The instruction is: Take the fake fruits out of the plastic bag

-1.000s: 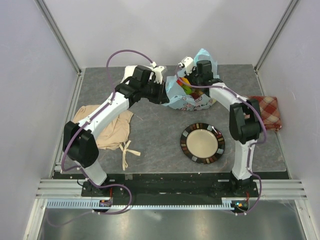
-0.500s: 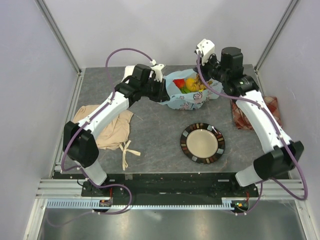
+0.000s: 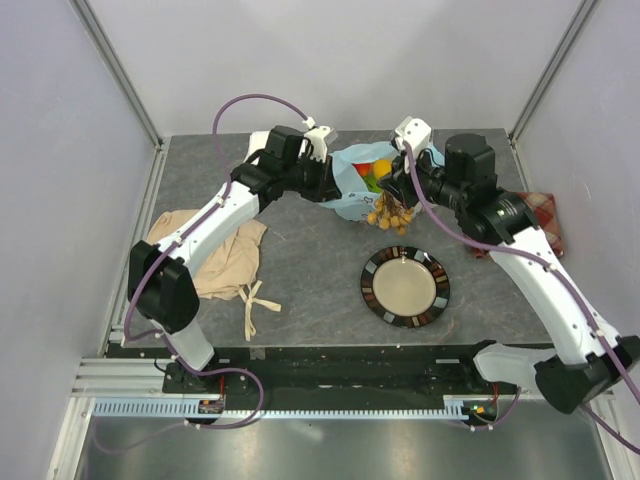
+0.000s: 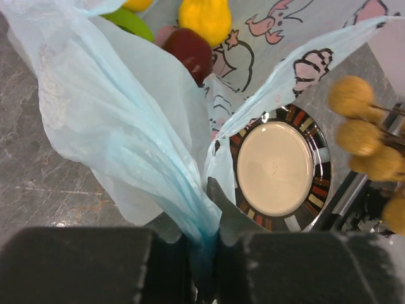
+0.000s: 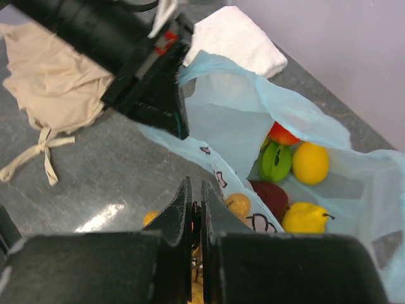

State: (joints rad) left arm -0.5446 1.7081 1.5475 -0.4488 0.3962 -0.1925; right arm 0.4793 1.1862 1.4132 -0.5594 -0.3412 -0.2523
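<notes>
Bag between fingers: left wrist only

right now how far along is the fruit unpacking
Done: no fruit on the plate yet. In hand: right gripper holds the berry cluster outside the bag; left gripper pinches its edge. Left inside: lemon, pear, apple, green piece, dark-red piece.

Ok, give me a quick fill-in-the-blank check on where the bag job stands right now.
The right gripper holds the berry cluster by its ____. The left gripper is shut on the plastic bag's light-____ film. The plate is ____.
Missing words: stem; blue; empty.
</notes>
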